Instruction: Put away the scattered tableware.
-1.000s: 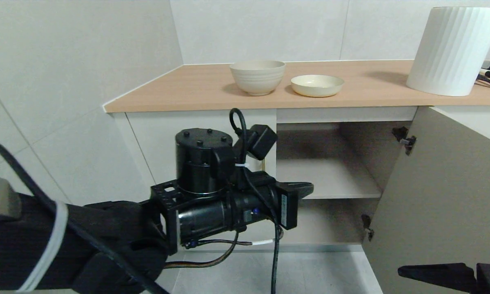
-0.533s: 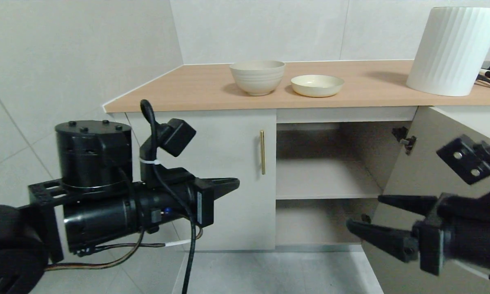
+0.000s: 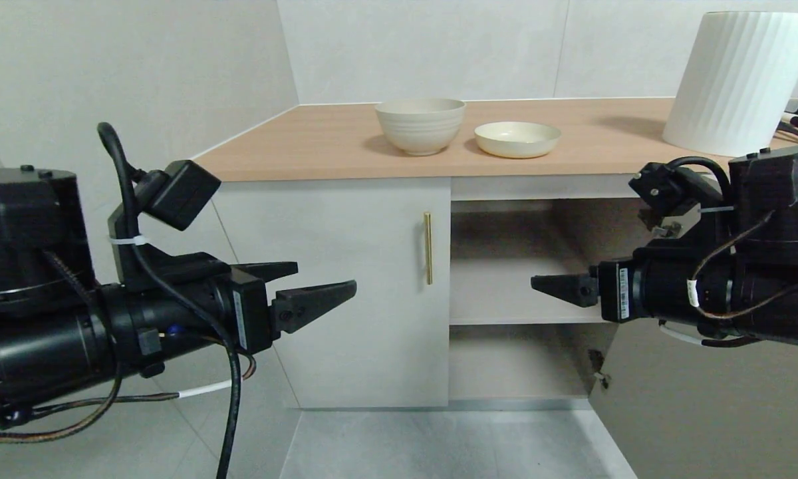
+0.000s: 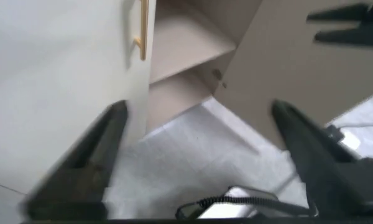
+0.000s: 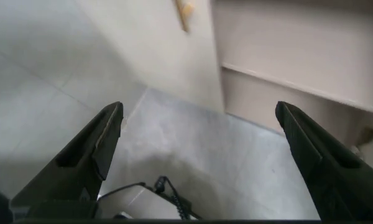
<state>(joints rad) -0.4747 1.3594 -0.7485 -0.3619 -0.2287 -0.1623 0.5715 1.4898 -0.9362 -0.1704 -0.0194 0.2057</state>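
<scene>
A bowl point(image 3: 419, 125) and a small plate point(image 3: 517, 138) sit side by side on the counter point(image 3: 306, 146), not touching. Below them is a cupboard point(image 3: 359, 286) with one door open. The left gripper point(image 3: 326, 275) and right gripper point(image 5: 199, 107) hang in front of it, jaws spread wide, holding nothing.

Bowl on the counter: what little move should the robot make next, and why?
Probably lift the left hand toward the bowl: that hand is open, empty and lower than the counter, and the cupboard door is already open.
</scene>
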